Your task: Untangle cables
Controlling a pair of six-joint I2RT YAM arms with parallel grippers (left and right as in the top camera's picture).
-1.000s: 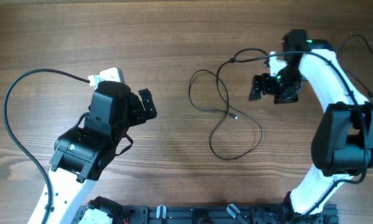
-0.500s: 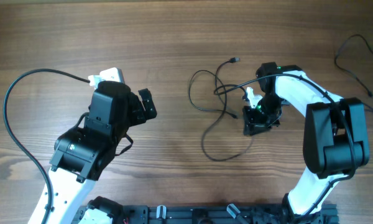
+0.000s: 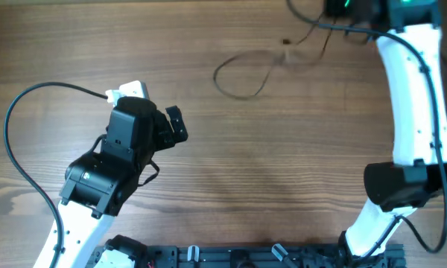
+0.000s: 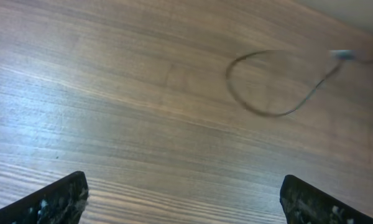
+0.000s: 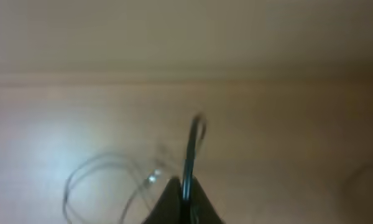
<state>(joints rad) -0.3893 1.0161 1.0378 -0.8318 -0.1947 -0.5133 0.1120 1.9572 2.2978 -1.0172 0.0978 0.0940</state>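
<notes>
The right tool [image 5: 181,194] is clenched on one thin black cord [image 5: 189,146], which rises from between its shut tips. From there one blurred loop [image 4: 267,114] of cable runs out over the wooden surface [image 3: 283,171] near its far edge, with one small plug [image 4: 343,55] beside it. Whether this is one cable or several, the blur hides. The left tool [image 3: 175,125] is released, its two fingers spread wide, well apart from the loop.
</notes>
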